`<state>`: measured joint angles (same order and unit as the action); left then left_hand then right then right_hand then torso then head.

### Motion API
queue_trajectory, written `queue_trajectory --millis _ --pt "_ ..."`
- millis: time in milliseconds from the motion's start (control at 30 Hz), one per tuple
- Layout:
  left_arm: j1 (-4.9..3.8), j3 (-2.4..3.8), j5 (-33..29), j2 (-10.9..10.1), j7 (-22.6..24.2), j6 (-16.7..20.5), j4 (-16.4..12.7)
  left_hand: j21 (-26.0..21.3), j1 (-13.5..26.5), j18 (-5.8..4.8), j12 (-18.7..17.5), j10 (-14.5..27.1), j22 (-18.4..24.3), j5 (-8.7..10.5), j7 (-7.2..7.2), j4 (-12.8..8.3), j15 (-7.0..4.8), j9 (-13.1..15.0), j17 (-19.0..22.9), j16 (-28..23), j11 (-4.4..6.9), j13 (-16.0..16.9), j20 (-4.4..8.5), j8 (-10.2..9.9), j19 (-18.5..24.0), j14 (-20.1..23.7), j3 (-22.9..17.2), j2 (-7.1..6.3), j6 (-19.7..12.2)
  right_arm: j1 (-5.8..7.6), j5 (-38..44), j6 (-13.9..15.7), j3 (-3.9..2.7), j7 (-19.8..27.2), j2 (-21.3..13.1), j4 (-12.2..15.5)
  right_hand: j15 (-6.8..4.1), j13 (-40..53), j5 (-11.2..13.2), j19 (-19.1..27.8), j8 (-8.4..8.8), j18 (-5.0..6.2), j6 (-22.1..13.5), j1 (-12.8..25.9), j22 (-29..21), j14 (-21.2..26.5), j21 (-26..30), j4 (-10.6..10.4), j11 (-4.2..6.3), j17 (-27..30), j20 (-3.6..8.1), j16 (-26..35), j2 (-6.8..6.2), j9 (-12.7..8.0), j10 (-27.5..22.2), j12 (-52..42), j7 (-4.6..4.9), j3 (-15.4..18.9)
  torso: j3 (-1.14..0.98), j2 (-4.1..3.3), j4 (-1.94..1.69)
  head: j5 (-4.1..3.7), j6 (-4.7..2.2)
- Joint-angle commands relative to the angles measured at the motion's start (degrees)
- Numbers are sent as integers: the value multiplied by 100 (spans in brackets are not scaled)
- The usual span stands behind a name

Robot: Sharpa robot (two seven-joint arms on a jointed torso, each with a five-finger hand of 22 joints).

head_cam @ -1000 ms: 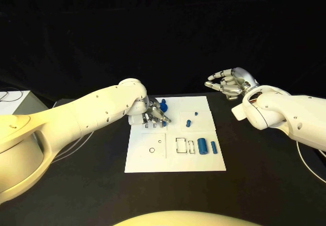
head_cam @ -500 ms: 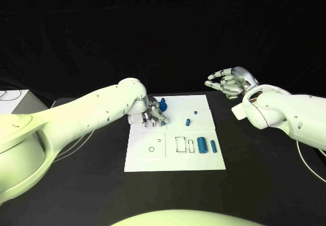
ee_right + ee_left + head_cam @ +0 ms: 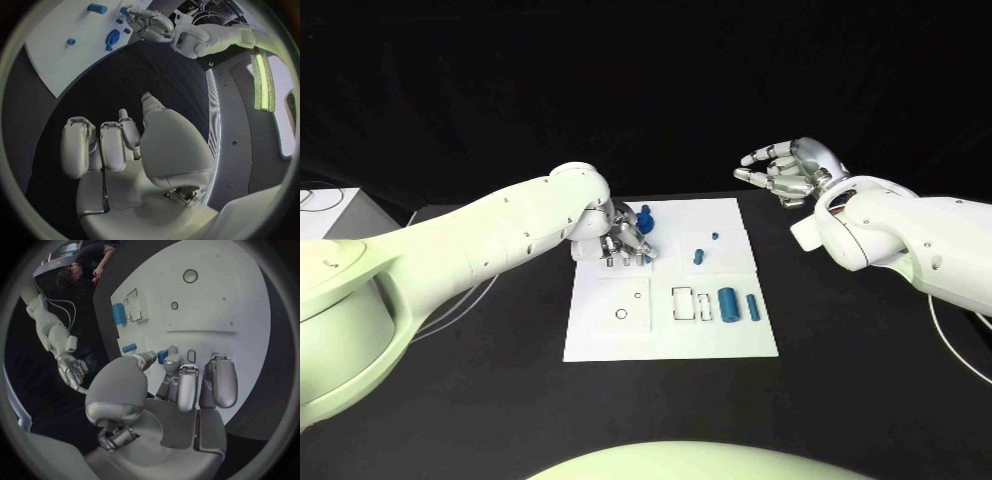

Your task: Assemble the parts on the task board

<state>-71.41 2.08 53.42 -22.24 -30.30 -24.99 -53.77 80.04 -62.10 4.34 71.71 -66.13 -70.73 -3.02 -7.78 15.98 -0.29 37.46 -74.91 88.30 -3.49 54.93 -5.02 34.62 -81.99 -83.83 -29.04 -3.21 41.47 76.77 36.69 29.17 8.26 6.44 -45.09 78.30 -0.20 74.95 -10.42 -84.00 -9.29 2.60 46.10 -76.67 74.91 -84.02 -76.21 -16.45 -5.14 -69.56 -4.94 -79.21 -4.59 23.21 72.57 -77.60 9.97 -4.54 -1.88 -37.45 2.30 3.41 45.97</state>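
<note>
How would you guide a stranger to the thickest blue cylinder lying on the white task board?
Find the white task board mid-table. On its right half, beside a rectangular outline, two blue cylinders lie parallel. The thickest blue cylinder is nearer the outline; the thin blue cylinder lies to its right.

Even, bright overhead light on a dark backdrop; wrist views bend strongly at edges.

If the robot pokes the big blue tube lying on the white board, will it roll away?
Probably yes. The big blue tube looks round and lies on its side on the flat task board, so a sideways poke would likely roll it. It seems stiff, smooth plastic, so it may slip in silver fingers. It looks small, so probably light.
</note>
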Motion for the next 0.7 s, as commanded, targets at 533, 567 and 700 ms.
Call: queue_trajectory --millis 533,567,700 --pt "3 2 -137 10 81 -44 -2 -12 -71 -40 3 43 -14 15 -10 -12 -29 22 -1335 -16 13 1 19 46 25 -525 -142 -43 -48 2 1 -91 -4 -10 21 -8 22 47 12 -309 -30 57 -7 39 50 -141 -33 -8 2 -15 -50 -43 3 11 52 -44 15 19 -1 7 -4 15 9" --pt "3 2 -138 9 82 -47 -2 -12 -71 -40 3 43 -14 15 -10 -12 -29 22 -1335 -16 13 1 19 46 25 -525 -142 -43 -48 2 2 -94 -4 -14 22 -9 22 47 12 -309 -30 57 -7 39 50 -141 -33 -8 2 -15 -50 -43 3 11 52 -44 15 19 -1 8 -4 15 7" --pt "3 3 -142 5 85 -56 -6 -11 -63 -41 3 45 -16 18 -16 -8 -28 27 -1335 -16 9 -2 17 50 23 -524 -151 -84 -54 2 8 -112 -4 -29 26 -16 22 44 14 -308 -32 58 -5 40 46 -142 -29 -8 2 -17 -49 -43 3 12 49 -42 15 19 -2 5 -10 6 4"
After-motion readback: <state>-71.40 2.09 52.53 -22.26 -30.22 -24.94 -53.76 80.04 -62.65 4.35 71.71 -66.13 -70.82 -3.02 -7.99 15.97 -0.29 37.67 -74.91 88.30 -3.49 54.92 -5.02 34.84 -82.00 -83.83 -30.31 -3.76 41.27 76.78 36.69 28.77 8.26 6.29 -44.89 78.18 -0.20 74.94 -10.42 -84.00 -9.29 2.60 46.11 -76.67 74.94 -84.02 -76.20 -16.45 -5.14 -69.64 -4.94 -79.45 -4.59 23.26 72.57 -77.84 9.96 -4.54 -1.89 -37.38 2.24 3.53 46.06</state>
